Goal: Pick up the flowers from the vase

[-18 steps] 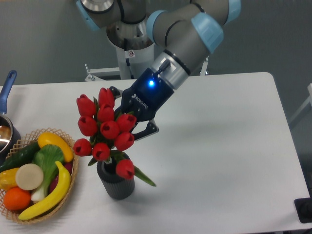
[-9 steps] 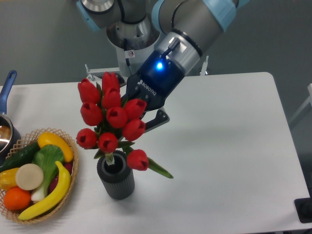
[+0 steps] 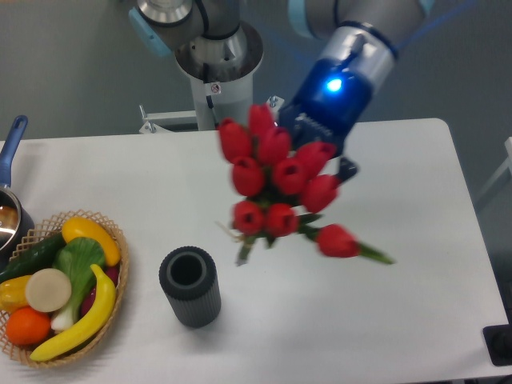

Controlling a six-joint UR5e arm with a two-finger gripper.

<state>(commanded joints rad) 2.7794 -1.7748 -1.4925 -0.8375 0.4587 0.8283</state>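
The flowers (image 3: 280,180), a bunch of red tulip buds with green stems, hang in the air above the middle of the table, clear of the vase. My gripper (image 3: 324,172) is shut on the flowers from behind; its fingers are mostly hidden by the buds. One bud with a green leaf (image 3: 340,241) droops out to the lower right. The vase (image 3: 190,286), a dark grey ribbed cylinder, stands upright and empty at the front left of the table, down and left of the flowers.
A wicker basket (image 3: 120,272) with a banana, an orange, a cucumber and other produce sits at the left front edge. A pot with a blue handle (image 3: 10,152) is at the far left. The arm's base (image 3: 216,72) stands behind the table.
The gripper has lifted the flowers up out of the vase and carried them to the right. The vase has stayed in place and now stands empty.
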